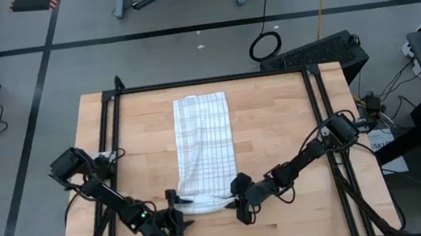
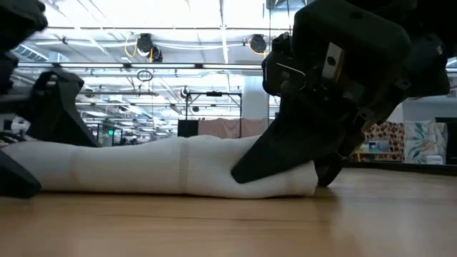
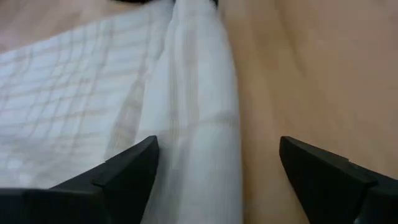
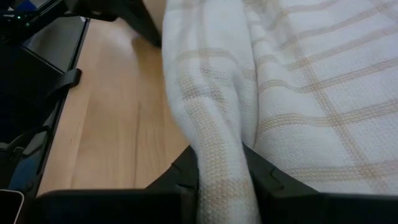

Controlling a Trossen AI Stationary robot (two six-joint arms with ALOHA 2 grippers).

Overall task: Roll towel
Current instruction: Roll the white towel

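Observation:
The white checked towel point(image 1: 205, 147) lies flat on the wooden table, running from far to near. Its near end is rolled into a low roll point(image 2: 164, 168) lying crosswise on the table. My left gripper point(image 1: 181, 213) is open at the roll's left end. In the left wrist view point(image 3: 219, 149) the roll point(image 3: 199, 124) runs between its two fingers. My right gripper point(image 1: 236, 204) is shut on the roll's right end, also seen in the right wrist view point(image 4: 221, 180). My left gripper's fingers point(image 3: 134, 165) stand on either side of the roll's left end; I cannot tell whether they touch the cloth. My right gripper pinches a bunched fold of cloth at the roll's right end point(image 4: 214, 143) between its two fingers. It comes low from the table's right, slanting down. The roll lies on the table.
Black frame rails point(image 1: 111, 123) run along the table's left, right and far sides. Bare wood point(image 1: 277, 125) lies on both sides of the towel. A black case point(image 1: 320, 50) sits beyond the far right corner.

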